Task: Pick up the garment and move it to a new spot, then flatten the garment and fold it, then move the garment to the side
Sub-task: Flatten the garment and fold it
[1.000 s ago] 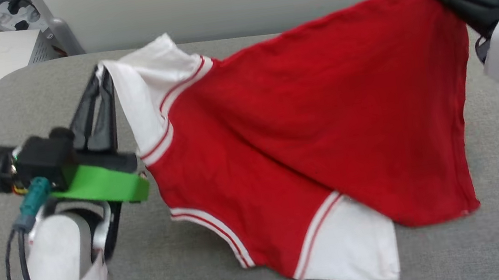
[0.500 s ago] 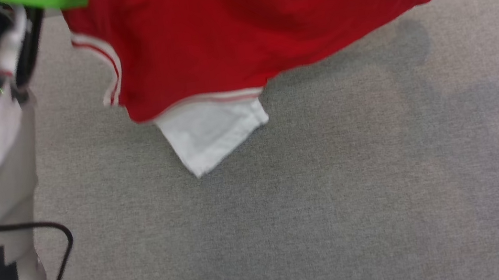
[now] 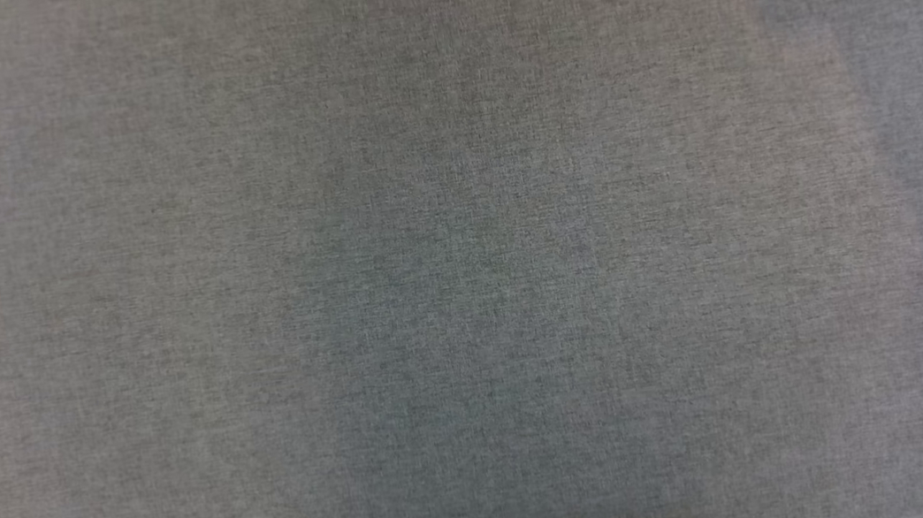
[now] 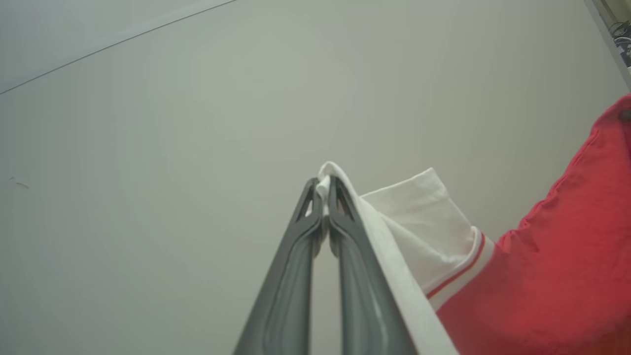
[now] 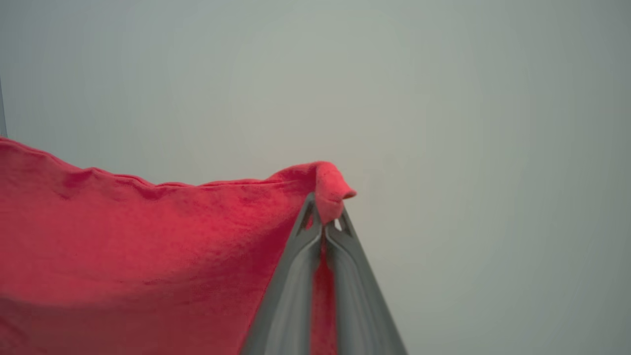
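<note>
In the left wrist view my left gripper point(image 4: 323, 190) is shut on the edge of a white sleeve of the garment point(image 4: 552, 276); the sleeve's red-and-white trim and the red body hang off to the right. In the right wrist view my right gripper point(image 5: 324, 214) is shut on a corner of the garment point(image 5: 148, 236), whose red cloth spreads away to the left. Both grippers point up toward a pale wall, holding the shirt stretched in the air. Its lettering and number are hidden.
The head view looks straight down on the grey fabric-covered table point(image 3: 461, 259), with soft shadows across it. A plain pale wall point(image 4: 197, 123) stands behind both grippers in the wrist views.
The head camera has tilted down, so the arms and the garment have left the top of its picture. Before that, the garment had been raised off the table, held by both grippers.
</note>
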You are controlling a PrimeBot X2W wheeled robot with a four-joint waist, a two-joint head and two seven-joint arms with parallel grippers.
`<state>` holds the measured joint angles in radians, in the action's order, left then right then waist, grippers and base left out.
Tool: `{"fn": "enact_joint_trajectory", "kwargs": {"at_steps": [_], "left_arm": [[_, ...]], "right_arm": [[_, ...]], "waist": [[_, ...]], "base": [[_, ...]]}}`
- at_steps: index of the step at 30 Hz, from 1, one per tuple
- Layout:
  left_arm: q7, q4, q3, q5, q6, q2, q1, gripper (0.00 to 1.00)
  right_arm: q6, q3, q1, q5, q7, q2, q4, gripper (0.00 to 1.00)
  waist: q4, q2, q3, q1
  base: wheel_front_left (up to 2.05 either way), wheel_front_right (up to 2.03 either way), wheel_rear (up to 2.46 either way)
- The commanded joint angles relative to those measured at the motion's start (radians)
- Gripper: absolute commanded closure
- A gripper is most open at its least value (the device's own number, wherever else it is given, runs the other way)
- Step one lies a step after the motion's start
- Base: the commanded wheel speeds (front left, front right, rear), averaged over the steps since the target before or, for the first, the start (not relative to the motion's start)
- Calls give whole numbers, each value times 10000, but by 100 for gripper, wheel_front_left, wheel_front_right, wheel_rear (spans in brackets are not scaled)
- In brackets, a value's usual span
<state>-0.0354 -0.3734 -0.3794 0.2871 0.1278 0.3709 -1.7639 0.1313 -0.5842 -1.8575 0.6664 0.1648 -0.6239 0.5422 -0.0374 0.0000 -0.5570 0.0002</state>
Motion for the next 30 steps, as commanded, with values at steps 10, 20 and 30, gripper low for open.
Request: {"fn": "enact_joint_trajectory", "kwargs": {"at_steps": [10, 20, 30], "left_arm": [[-1025, -2140, -641, 643, 28, 189, -1588, 100], [-1841, -3024, -1301, 1462, 28, 580, -46, 100], [-2142, -2367, -1964, 2322, 28, 1238, 3177, 100]], "right_arm": [[-6, -1078, -1398, 158, -829, 586, 1454, 100], [-6, -2602, -250, 1240, -1640, 504, 1674, 100], [-6, -4202, 2643, 2542, -2379, -111, 326, 100]], "waist": [[142, 0, -1311, -2], [94, 0, -1119, -2], [118, 0, 73, -2]], "base": [[0, 0, 0], [0, 0, 0], [0, 0, 0]]}}
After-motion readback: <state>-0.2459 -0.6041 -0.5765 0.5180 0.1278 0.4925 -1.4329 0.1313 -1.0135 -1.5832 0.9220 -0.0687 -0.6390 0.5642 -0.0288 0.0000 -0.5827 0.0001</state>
